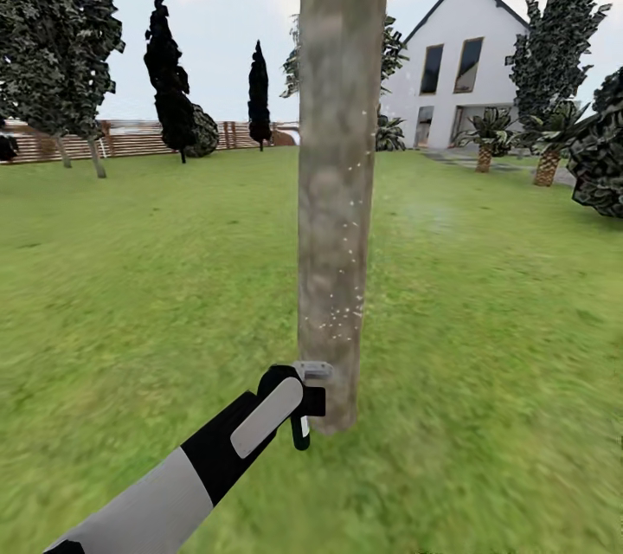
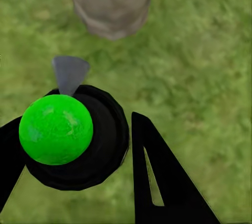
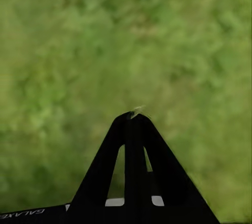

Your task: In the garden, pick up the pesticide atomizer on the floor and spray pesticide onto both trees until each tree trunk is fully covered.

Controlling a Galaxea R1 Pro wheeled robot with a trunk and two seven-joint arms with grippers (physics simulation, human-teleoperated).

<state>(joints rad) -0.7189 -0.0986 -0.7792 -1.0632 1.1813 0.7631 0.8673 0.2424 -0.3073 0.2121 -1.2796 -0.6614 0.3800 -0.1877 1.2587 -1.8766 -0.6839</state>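
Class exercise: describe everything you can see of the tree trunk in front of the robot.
The tree trunk is a thick, straight, upright column of mottled grey-brown bark rising from the grass lawn, with dark leaves overhead. Tiny white pesticide specks dot its right side. The left gripper holds the pesticide atomizer near its base; contact cannot be told.

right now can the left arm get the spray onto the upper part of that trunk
Probably not without lifting: the left hand holds the spray bottle low by the trunk base, and the white specks stop around mid-height.
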